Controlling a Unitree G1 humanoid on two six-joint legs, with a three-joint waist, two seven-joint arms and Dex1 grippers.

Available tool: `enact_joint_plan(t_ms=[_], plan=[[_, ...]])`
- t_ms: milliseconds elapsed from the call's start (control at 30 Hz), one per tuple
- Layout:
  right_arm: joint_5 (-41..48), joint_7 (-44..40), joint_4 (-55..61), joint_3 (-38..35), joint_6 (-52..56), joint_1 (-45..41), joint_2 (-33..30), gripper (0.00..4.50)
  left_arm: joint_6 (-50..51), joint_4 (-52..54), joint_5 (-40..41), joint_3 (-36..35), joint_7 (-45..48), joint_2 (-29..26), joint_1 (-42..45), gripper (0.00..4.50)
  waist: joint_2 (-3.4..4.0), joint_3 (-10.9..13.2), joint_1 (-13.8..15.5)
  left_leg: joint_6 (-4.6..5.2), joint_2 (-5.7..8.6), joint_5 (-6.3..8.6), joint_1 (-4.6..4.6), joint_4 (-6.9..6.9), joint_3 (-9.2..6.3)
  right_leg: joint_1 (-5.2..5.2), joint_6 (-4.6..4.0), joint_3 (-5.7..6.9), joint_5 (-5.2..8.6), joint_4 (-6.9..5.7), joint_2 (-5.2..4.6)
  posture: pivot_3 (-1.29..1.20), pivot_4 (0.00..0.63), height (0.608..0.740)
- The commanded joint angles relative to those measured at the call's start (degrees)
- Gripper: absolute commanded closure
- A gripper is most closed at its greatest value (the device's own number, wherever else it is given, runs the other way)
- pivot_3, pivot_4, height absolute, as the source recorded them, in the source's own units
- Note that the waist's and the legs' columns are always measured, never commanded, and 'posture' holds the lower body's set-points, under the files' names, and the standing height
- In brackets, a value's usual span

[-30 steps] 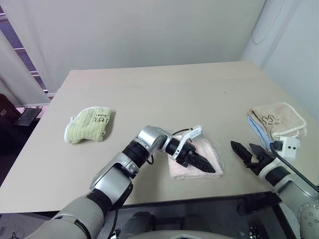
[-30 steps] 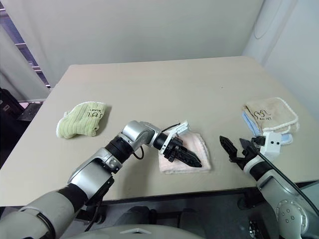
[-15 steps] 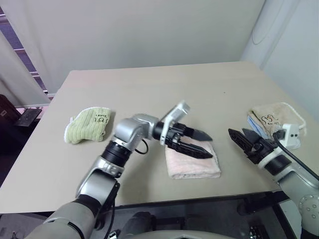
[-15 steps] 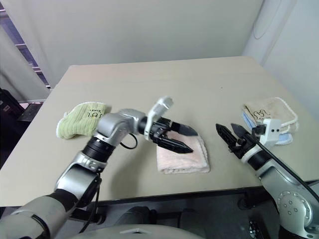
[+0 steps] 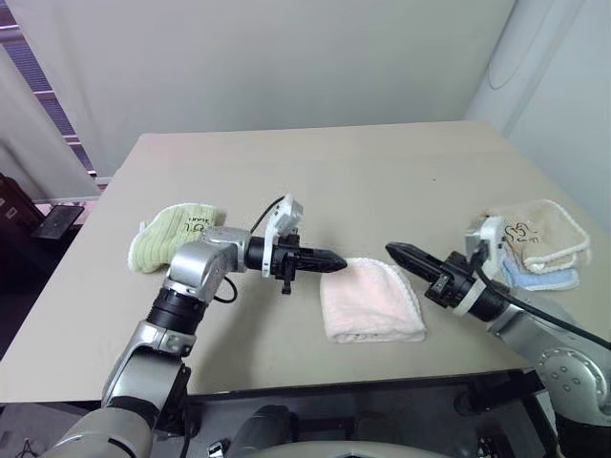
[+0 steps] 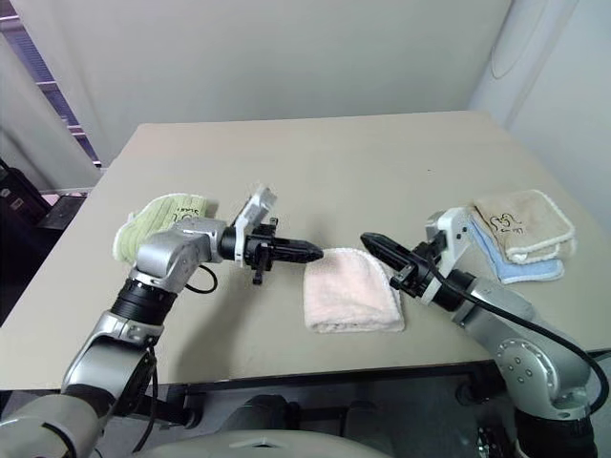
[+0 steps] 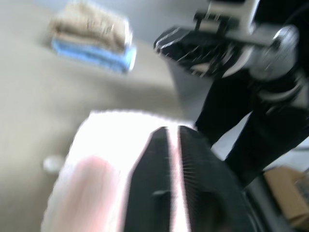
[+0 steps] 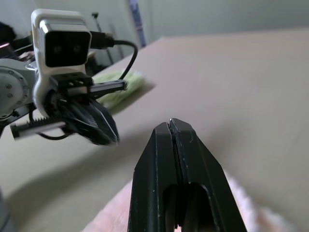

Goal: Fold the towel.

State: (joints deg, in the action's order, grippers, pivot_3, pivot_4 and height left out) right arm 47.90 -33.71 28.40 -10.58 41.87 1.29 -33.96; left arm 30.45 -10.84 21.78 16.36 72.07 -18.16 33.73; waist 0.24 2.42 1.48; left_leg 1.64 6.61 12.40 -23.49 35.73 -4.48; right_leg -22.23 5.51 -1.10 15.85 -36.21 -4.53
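Pink towel (image 5: 370,298), folded, flat at the table's (image 5: 334,172) near edge; left claw (image 5: 334,260) and right claw (image 5: 399,253), both lifted since a second ago, now closed, empty, flanking it; fold judged done.
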Motion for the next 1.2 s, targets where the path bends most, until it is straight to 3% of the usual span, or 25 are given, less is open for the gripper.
enact_joint_plan(t_ms=[33,267,600,733,833,967,1067,1200], plan=[[-5.8,-3.6,-2.3,5.6,-2.1,1.7,-1.6,4.5,-8.7,-2.4,-5.2,3.1,-3.1,2.7,-1.9,4.46,-0.03,0.0,0.7,0.0,-0.01,0.0,0.01,-0.01,0.01,0.0,0.0,0.0,0.0,0.01,0.0,0.0,0.0,0.74],[-14.9,-4.0,-16.1,11.1,-7.8,1.4,2.8,4.5,-19.7,-16.9,-12.6,7.7,-6.5,9.4,-3.5,4.46,-0.05,0.0,0.9,0.0,-0.01,0.0,0.0,0.11,0.0,0.03,0.02,0.03,-0.03,-0.01,0.02,0.0,0.0,0.74],[-16.3,-7.6,-14.9,11.5,-9.0,3.5,3.3,4.5,-21.4,-19.6,-13.7,7.7,-0.9,8.3,-2.0,4.46,-0.22,-0.5,0.8,0.01,-0.02,0.03,0.22,0.19,-0.06,0.38,0.07,0.12,-0.04,-0.01,0.04,0.0,0.0,0.74],[-12.3,-7.2,-11.7,7.9,-7.7,2.3,4.2,3.6,-16.1,-17.4,-9.2,3.5,0.2,8.3,-0.2,3.58,-0.21,-0.4,0.8,0.01,-0.03,0.03,0.17,0.17,-0.08,0.28,0.08,0.13,-0.04,-0.01,0.04,0.0,0.0,0.74],[-7.1,-6.3,-7.6,3.8,-5.5,1.4,4.3,2.49,-8.3,-12.5,-4.1,-0.2,1.8,6.6,1.4,2.46,-0.2,-0.4,0.7,0.03,-0.03,0.02,-0.02,0.22,-0.08,0.05,0.09,0.12,-0.05,-0.09,0.04,0.0,0.0,0.74],[2.1,-5.3,-1.6,-3.2,-1.8,0.8,2.9,1.13,-0.9,-6.0,-1.9,-3.6,0.9,0.8,2.7,1.13,-0.18,-0.3,0.7,0.02,-0.03,0.02,-0.03,0.23,-0.09,0.02,0.09,0.13,-0.05,-0.13,0.06,0.0,0.0,0.74],[7.4,-0.8,-2.0,-8.0,1.5,-1.0,2.7,0.04,7.5,-7.1,-1.4,-4.2,2.1,-5.4,3.7,0.04,-0.17,-0.4,0.6,0.02,-0.04,0.02,0.0,0.2,-0.08,0.01,0.09,0.1,-0.05,-0.14,0.09,0.0,0.0,0.74],[11.8,2.5,-5.1,-10.1,7.7,-1.4,0.8,0.04,20.5,-8.1,0.6,-3.6,2.0,-9.5,4.3,0.04,-0.18,-0.3,1.0,0.02,-0.03,0.02,0.01,0.19,-0.08,0.01,0.06,0.09,-0.04,-0.13,0.08,0.0,0.0,0.74]])
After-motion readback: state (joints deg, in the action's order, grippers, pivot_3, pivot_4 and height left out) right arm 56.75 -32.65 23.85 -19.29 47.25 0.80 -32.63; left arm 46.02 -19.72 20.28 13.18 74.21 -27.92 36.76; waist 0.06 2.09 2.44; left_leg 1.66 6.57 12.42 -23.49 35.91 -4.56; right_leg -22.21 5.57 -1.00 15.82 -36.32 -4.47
